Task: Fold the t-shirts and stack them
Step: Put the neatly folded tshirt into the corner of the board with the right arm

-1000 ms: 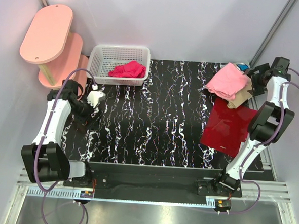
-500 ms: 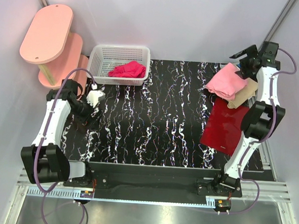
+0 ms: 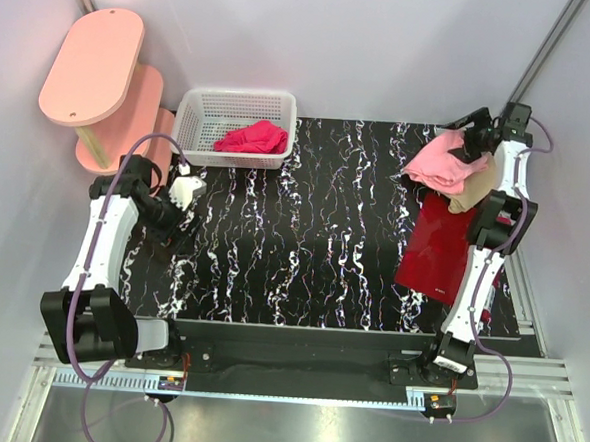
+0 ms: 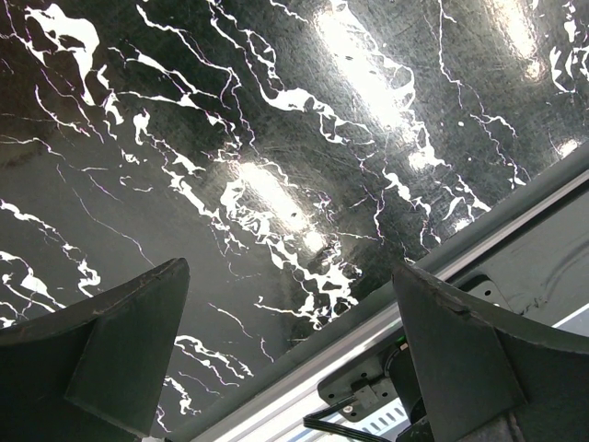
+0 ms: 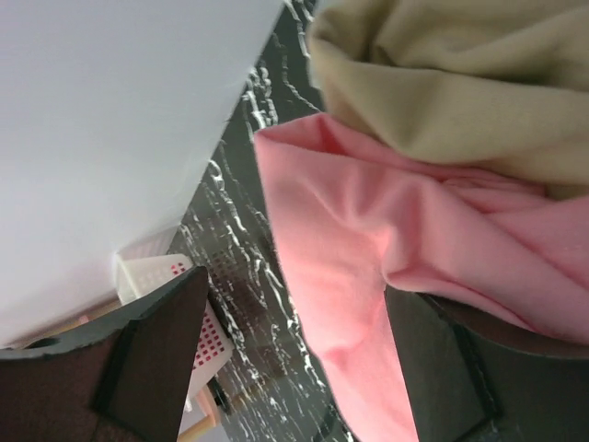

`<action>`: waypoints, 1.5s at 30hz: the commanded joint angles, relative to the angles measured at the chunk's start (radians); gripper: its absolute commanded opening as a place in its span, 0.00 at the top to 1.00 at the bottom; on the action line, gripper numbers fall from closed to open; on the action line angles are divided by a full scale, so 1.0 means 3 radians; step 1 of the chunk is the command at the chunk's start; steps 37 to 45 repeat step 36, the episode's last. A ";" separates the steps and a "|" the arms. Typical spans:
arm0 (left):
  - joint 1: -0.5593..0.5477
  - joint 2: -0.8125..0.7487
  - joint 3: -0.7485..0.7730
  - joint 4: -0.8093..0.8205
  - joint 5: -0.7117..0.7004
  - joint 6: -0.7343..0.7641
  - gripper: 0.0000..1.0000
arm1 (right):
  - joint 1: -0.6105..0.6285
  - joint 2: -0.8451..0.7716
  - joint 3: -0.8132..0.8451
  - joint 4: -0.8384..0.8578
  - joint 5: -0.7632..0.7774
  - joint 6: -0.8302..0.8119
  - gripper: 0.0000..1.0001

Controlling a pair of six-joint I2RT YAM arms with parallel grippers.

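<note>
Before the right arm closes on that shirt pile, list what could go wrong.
1. The pink shirt lies bunched on the tan shirt, so the open right jaws may pinch both layers and drag the tan one along.
2. The pile sits near the table's right edge, against the dark red shirt; a pull could disturb that shirt.

We see a black worktop point(image 3: 324, 233) veined with white. A white basket point(image 3: 193, 125) stands at its far edge, toward the far left corner, with a crumpled red cloth point(image 3: 252, 137) inside. In the far right corner lies a tan t-shirt point(image 3: 477, 192), bunched, and a pink t-shirt point(image 3: 441, 162) rests on top of it. Just nearer to us, along the right edge, a dark red t-shirt point(image 3: 438, 250) lies flat, its far end touching the tan one.
</note>
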 commanded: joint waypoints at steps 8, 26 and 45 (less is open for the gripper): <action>0.0035 -0.0196 0.0080 -0.0035 0.0024 -0.0030 0.01 | 0.0274 -0.0601 0.0271 -0.0013 -0.0474 -0.0164 0.05; 0.0040 0.0059 0.0567 0.0501 0.0285 -0.0909 0.01 | 0.2581 -0.3040 -0.2632 0.0400 0.1628 -0.1617 0.00; 0.0045 -0.0084 0.0413 0.0793 0.0285 -0.1058 0.01 | 0.2586 -0.3655 -0.3437 0.0708 0.1633 -0.1698 0.00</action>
